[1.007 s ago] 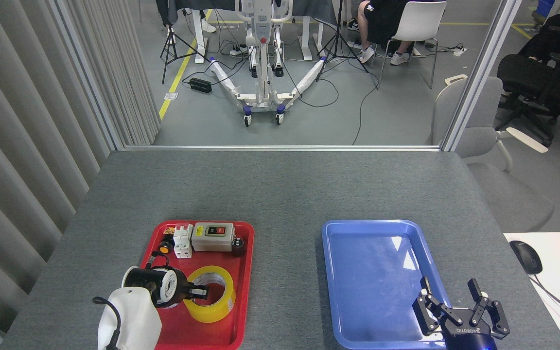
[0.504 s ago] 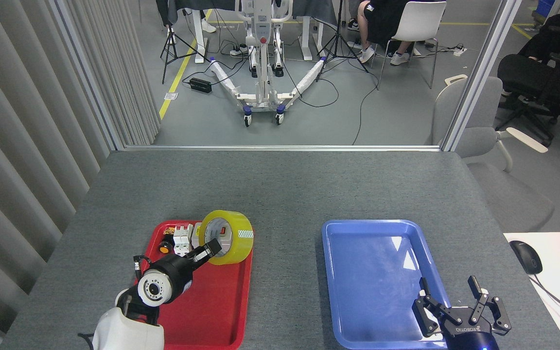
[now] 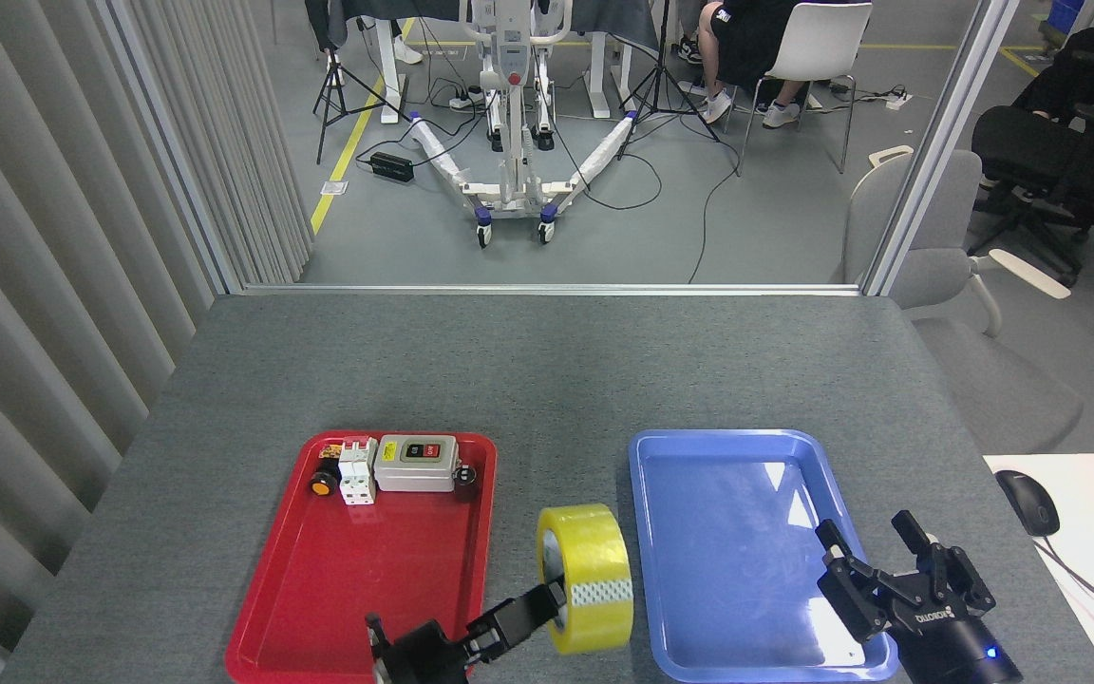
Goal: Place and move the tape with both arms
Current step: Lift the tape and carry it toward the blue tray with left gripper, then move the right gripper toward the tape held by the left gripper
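Tape [image 3: 585,578] now between trays, upright, gripped by left claw [image 3: 536,608]; right claw [image 3: 875,548] wide

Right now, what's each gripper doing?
Left gripper: shut on the tape, held on edge between the trays.
Right gripper: open, empty, over the blue tray.

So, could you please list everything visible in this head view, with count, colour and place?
tape: one, yellow, upright between the two trays, held on a finger through its core
red tray: one, left on the table
switch box: one, grey, at the red tray's far edge
white block: one, left of the switch box
blue tray: one, empty, right on the table
table: one, grey
mouse: one, black, on a white desk at right
left gripper: one, black, shut on the tape
right gripper: one, black, open over the blue tray's near right corner
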Motion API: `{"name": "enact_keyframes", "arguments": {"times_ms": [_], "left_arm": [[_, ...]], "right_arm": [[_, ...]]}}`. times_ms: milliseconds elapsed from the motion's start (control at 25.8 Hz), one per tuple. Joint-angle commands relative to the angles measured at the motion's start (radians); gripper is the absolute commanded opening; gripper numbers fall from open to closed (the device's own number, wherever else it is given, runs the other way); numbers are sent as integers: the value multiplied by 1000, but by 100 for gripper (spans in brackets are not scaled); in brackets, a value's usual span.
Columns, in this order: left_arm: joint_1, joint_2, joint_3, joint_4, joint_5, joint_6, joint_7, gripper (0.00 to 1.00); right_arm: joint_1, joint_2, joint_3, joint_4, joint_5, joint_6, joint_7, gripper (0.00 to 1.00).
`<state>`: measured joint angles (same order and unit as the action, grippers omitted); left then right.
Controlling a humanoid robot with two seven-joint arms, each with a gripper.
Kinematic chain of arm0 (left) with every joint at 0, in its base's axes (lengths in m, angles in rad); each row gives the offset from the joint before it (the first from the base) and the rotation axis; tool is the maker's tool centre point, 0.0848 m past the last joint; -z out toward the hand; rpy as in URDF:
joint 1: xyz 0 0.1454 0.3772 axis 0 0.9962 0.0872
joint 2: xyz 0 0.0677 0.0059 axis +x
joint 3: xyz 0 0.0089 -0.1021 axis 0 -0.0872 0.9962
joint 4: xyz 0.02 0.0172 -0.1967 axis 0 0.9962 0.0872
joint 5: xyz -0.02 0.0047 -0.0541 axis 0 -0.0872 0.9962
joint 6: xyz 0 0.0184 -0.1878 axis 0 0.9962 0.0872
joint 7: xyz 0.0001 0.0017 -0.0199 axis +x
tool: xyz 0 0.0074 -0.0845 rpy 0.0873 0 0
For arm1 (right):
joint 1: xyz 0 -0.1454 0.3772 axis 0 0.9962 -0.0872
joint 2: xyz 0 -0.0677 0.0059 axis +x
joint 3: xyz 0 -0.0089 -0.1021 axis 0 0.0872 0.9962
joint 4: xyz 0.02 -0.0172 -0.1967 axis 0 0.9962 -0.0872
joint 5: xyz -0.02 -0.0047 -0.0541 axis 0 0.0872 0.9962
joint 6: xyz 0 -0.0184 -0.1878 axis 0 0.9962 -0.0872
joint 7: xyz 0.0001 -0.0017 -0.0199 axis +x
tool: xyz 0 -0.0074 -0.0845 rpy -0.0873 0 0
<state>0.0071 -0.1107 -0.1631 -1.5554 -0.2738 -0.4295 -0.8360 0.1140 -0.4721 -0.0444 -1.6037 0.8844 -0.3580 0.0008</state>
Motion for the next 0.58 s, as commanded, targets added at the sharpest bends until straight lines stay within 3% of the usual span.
{"name": "enact_keyframes", "arguments": {"times_ms": [0, 155, 271, 387, 542], "left_arm": [[43, 8, -89, -6, 41, -84, -40, 0], [47, 8, -135, 0, 79, -132, -87, 0], [45, 6, -153, 1, 100, -150, -121, 0], [43, 6, -171, 15, 113, -157, -138, 0], [39, 6, -173, 21, 114, -158, -147, 0]], "right_arm": [[-4, -42, 3, 1, -245, -200, 149, 100], [13, -49, 5, 1, -354, -427, 315, 100], [50, -155, 14, 1, -374, -427, 321, 100], [52, -253, 80, 4, -467, -427, 323, 100], [13, -290, 118, -1, -493, -427, 324, 100]]}}
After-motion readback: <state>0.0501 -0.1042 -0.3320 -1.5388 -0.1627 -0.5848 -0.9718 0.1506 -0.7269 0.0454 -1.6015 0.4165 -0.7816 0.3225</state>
